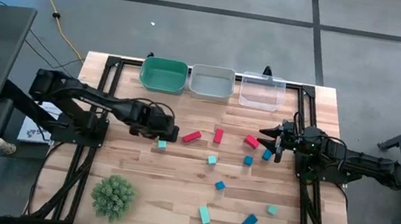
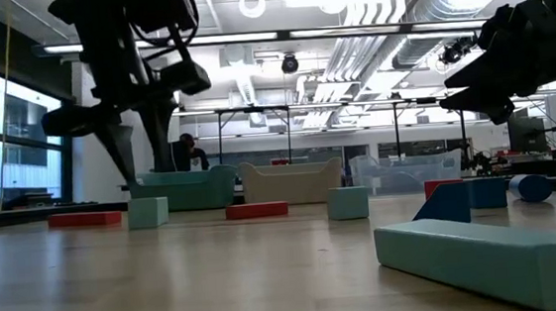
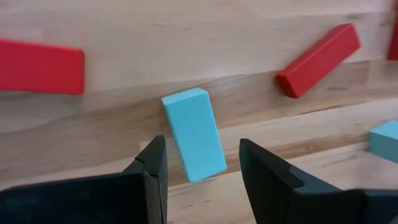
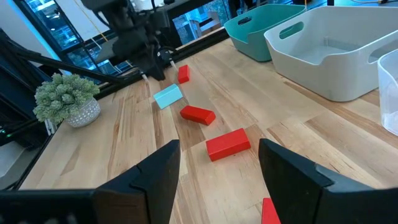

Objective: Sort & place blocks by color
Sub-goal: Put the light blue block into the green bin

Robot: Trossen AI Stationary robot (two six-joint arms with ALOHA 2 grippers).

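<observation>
L gripper (image 3: 202, 171) open over teal block (image 3: 194, 134), not squeezing it. R gripper (image 4: 217, 165) open, holding nothing, above red block (image 4: 228, 144).

On the counter (image 1: 174, 187) lie four red blocks (image 1: 191, 136), four blue blocks (image 1: 249, 222) and four light teal blocks (image 1: 204, 215). Three bins (image 1: 211, 83) line the far edge. One green spiky ball (image 1: 112, 196) sits near-left.

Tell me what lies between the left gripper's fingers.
A light teal block lies on the table between the open fingers of the left gripper, untouched by either, as the left wrist view shows.
</observation>
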